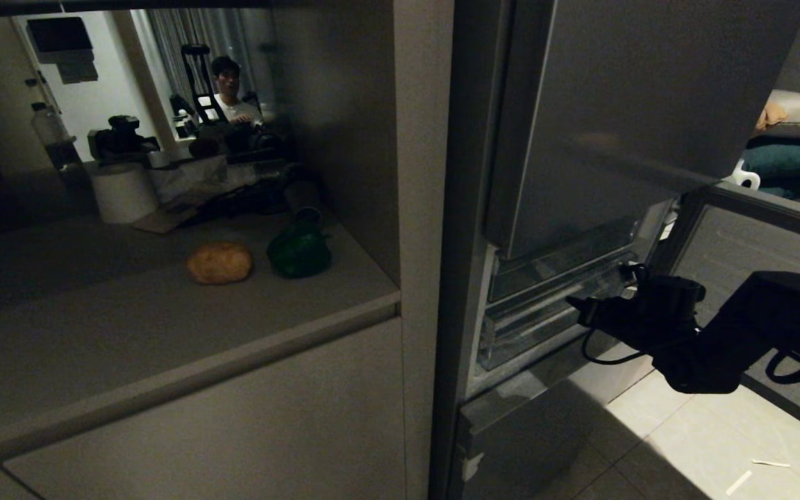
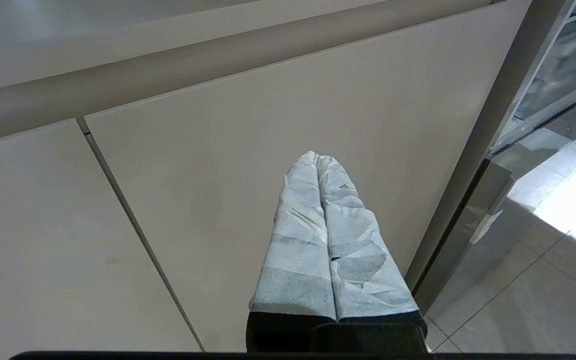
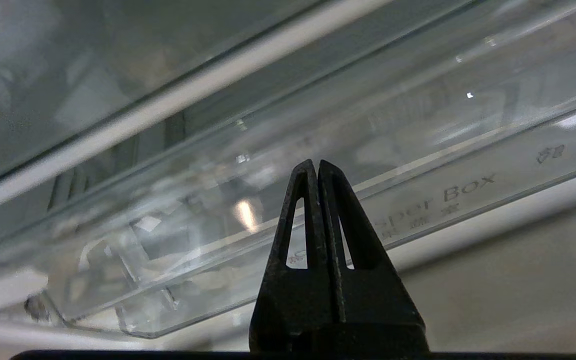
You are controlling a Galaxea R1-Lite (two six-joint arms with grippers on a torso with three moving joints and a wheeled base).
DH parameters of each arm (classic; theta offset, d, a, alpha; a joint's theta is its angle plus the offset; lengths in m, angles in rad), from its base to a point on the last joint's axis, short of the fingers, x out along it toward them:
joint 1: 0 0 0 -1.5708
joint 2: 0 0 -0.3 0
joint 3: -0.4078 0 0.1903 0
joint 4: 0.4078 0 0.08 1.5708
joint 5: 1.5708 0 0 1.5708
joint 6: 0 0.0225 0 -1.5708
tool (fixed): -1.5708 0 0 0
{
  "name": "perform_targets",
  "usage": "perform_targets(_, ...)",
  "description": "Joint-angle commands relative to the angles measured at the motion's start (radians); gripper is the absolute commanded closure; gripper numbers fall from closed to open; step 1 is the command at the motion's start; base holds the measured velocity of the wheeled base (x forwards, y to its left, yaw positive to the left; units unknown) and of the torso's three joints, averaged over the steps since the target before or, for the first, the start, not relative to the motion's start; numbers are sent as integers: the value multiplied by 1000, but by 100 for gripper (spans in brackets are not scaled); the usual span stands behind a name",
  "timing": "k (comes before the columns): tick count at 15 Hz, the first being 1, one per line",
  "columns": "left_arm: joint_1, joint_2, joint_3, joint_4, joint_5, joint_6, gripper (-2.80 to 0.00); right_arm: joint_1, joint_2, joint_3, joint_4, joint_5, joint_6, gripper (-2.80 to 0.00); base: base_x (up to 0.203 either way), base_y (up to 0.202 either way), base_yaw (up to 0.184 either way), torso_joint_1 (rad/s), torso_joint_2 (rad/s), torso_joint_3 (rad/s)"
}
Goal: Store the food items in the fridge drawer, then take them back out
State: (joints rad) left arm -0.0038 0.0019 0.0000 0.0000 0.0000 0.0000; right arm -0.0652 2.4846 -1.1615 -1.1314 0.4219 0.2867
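Facing clear fridge drawer (image 3: pixel 418 165) dead ahead of our right gripper (image 3: pixel 316 167), jaws closed, empty; drawer's long axis crosswise; left gripper (image 2: pixel 318 160) closed, parked by cabinet door (image 2: pixel 193 175).

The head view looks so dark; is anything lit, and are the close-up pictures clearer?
Head view: dim, the potato and pepper dull on the counter, only the floor tiles bright. Left wrist view: evenly lit and sharp, floor glare at one edge. Right wrist view: reflections streak the clear drawer, its far parts smeared.
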Motion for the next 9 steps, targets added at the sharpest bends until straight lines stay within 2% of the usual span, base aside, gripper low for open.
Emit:
perform_targets(1,0,1,0,0,0,0,0,7,45,-9,-30,0,28,0,0,0,0,0,0,0)
perform_targets(5,0,1,0,-1,0,0,0,-4,-63,108,-50,-53,54,0,0,0,0,0,0,0)
perform_targets(9,1,1,0,-2,0,0,0,-74,-330,340,-23,-61,61,0,0,0,0,0,0,0)
